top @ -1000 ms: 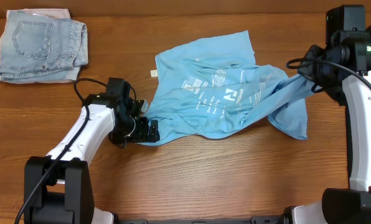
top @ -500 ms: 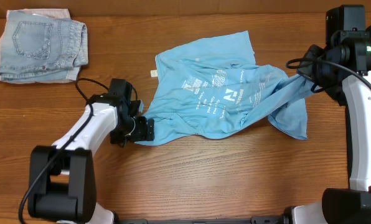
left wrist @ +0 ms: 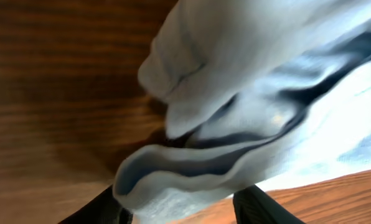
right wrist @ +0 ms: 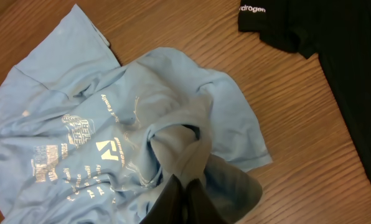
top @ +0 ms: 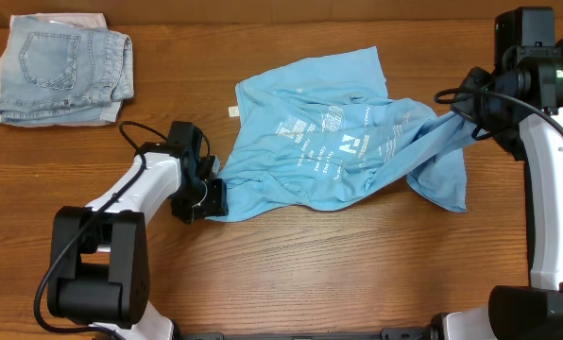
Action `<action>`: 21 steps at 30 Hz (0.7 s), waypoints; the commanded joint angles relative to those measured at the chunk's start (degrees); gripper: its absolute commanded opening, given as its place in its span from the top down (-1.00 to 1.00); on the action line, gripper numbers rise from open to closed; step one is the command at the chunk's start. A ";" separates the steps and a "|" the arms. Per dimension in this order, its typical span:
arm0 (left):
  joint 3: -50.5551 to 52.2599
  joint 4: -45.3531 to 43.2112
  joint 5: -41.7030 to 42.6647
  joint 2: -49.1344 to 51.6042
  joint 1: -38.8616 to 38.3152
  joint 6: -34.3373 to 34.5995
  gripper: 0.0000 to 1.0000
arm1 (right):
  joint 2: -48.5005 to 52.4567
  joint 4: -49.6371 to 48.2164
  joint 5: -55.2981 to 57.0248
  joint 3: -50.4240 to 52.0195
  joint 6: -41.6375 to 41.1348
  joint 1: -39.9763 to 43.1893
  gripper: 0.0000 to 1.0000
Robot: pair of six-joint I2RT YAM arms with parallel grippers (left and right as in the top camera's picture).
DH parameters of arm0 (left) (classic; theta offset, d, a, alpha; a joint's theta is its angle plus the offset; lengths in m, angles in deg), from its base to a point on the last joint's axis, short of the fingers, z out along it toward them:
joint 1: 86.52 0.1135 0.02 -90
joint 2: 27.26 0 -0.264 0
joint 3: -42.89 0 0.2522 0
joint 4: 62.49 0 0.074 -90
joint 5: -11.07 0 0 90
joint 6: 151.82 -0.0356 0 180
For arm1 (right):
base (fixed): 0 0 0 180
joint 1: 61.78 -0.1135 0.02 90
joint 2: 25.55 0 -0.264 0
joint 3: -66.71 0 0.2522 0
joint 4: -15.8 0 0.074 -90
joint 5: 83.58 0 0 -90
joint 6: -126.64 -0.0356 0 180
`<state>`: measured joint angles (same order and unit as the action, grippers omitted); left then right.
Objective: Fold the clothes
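On the table (top: 300,274), your sky-blue T-shirt (top: 329,142) lay crumpled mid-way, its long axis running left to right between both arms. Your right claw (right wrist: 187,185) was clenched on its right end. Your left claw (top: 215,196) straddled the lower-left hem; whether it gripped, I cannot tell.

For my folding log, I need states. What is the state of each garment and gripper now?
light blue T-shirt: crumpled, unfolded
black T-shirt: spread flat, unfolded
denim shorts: folded
left gripper: around the light blue T-shirt's edge, grip unclear
right gripper: shut on light blue T-shirt
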<state>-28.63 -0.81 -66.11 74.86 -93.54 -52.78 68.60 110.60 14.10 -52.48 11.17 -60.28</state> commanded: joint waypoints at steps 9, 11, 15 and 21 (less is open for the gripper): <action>-4.28 3.89 -7.04 -2.29 -0.13 0.42 -0.08 | -0.28 -0.39 -0.02 -0.72 -0.26 0.17 0.92; -4.22 3.91 -6.99 -2.14 -0.13 0.42 -0.16 | -0.28 -0.35 -0.02 -0.72 -0.26 0.17 0.92; -3.63 2.69 -5.57 -2.12 -0.13 -0.02 -0.22 | -0.28 -0.31 -0.04 -0.72 -0.26 0.17 0.92; -2.01 -0.17 -1.11 -2.12 -0.13 -0.02 -0.16 | -0.28 -0.11 -0.02 -0.72 -0.26 0.17 0.92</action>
<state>-31.51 -0.48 -70.64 74.27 -93.54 -52.78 68.58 110.60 14.08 -52.48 11.19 -60.28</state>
